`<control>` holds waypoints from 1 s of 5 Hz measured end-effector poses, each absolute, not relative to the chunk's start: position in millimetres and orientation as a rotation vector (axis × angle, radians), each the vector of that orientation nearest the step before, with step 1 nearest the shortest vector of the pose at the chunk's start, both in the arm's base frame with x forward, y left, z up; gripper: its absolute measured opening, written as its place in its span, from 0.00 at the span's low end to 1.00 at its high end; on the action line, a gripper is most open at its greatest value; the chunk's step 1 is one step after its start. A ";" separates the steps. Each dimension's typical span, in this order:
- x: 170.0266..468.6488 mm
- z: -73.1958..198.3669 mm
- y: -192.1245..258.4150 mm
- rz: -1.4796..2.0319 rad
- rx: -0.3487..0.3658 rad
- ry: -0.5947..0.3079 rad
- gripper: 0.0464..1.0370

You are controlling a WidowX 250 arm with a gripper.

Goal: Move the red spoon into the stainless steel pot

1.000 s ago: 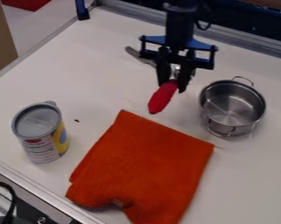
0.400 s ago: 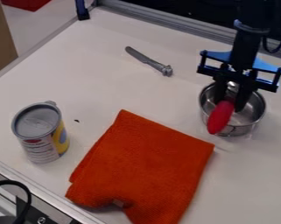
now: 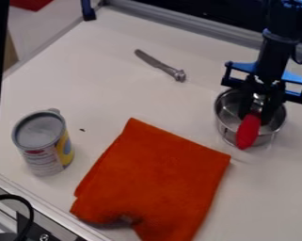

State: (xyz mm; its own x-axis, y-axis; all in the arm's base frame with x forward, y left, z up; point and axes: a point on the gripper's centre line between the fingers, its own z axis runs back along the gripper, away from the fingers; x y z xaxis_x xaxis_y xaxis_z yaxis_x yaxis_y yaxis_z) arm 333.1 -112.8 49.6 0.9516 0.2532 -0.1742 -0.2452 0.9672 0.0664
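Camera view: the red spoon point(image 3: 248, 132) is held by the black gripper point(image 3: 256, 115) over the stainless steel pot point(image 3: 226, 114). The two fingers are closed on it, one at each side, parted only by what is gripped. A silvery part of the spoon is seen between them, while the red part is pointed down toward the near side of the pot, tilted, its tip seen against the near rim and wall. Whether the rim is touched by it cannot be told, nor can it be told how deep the fingertips are set. The pot is stood upright on the white table point(image 3: 84, 84), at the right.

To the left of the pot, and farther back, a silvery utensil point(image 3: 158, 64) (knife-like in outline) is laid flat at a slant. Nearer the camera, an orange cloth point(image 3: 153, 183) is spread, creased along its left side, with one corner pointed toward the pot. At the left, a can point(image 3: 45, 157) with a grey lid point(image 3: 41, 129) is stood upright, apart from the cloth. Between the two, a small dark speck point(image 3: 82, 130) is seen on the table.
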 end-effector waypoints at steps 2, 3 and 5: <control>346.8 43.1 -109.1 0.295 0.044 0.203 0.27; 348.2 40.1 -107.0 0.282 0.054 0.190 0.27; 342.4 34.2 -105.3 0.282 0.051 0.211 0.58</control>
State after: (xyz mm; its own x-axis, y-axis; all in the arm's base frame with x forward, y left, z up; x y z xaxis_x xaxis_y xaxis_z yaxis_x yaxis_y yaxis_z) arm 342.4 -105.3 34.2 0.9385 0.2814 -0.2000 -0.2708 0.9594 0.0790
